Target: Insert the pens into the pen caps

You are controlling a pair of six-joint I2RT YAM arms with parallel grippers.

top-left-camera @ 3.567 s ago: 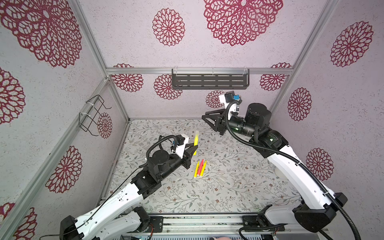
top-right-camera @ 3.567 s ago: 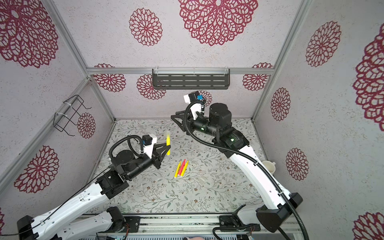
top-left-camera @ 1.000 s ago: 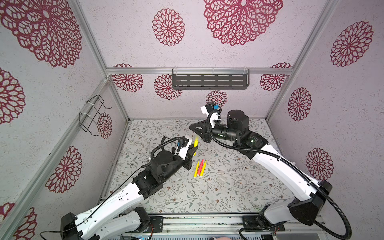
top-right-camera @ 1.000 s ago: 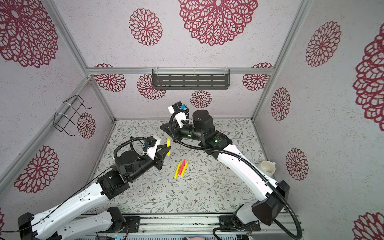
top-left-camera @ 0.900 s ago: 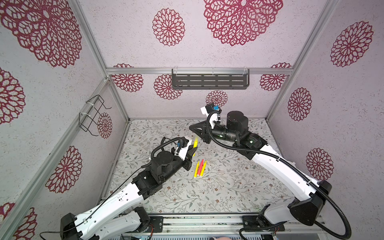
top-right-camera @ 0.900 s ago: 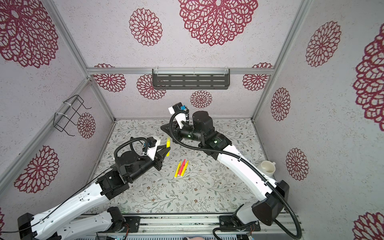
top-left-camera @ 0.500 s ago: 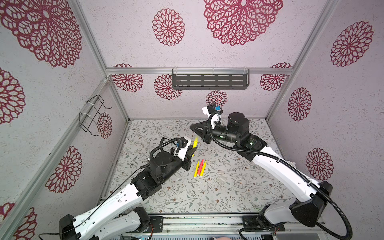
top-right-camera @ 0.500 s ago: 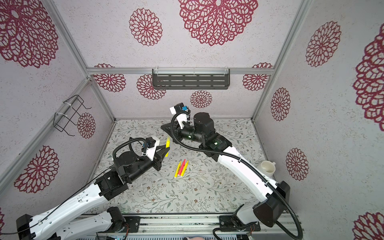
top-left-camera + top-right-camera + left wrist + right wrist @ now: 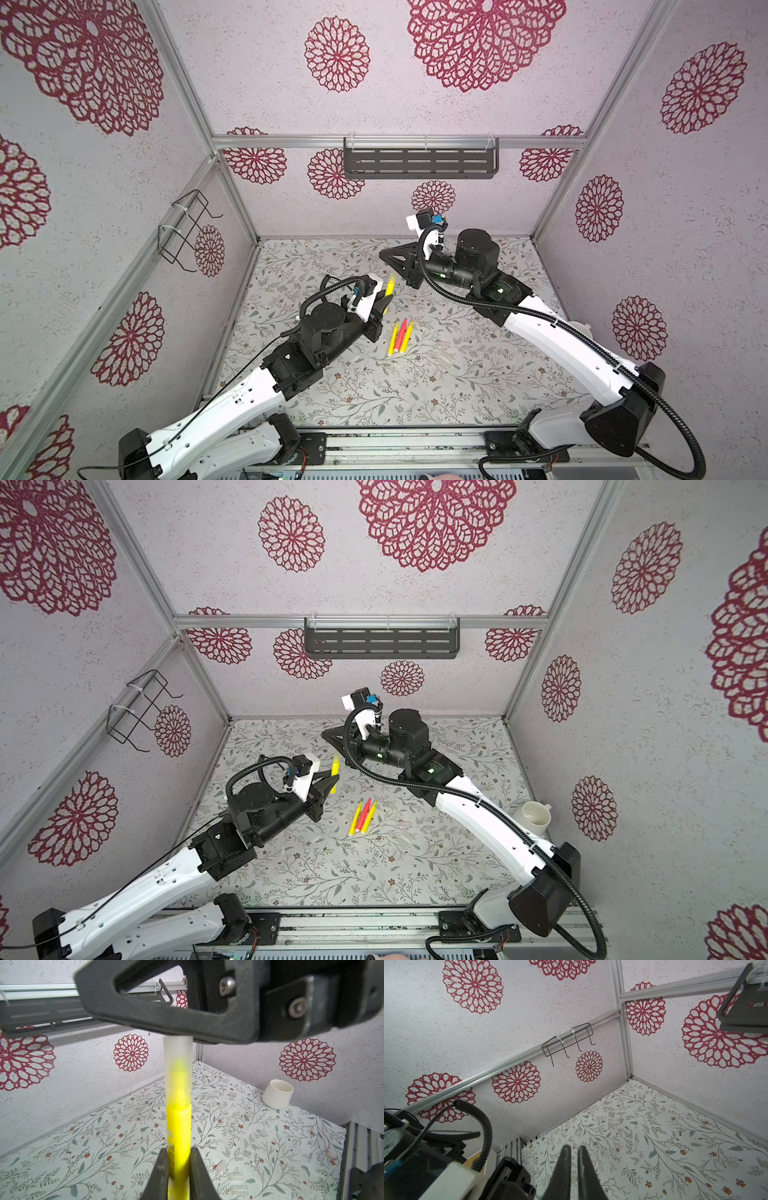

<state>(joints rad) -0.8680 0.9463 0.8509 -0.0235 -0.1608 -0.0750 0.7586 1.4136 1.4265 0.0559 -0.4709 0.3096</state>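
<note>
Left tool [image 9: 179,1152] around yellow pen [image 9: 178,1126]; clear cap [image 9: 177,1053] only in wrist view

Left arm [image 9: 232,411] is stretched low toward centre. Left gripper [image 9: 179,1155] is clamped on a yellow pen [image 9: 179,1126], which is held upright. Right arm [image 9: 552,336] is bent inward and its wrist is held level. Right gripper [image 9: 574,1150] is closed, with nothing seen between its fingers. Its tips are pointed toward the left arm's side, near the pen's upper end.

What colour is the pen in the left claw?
Bright yellow; the pen shows best in the left wrist view.
</note>
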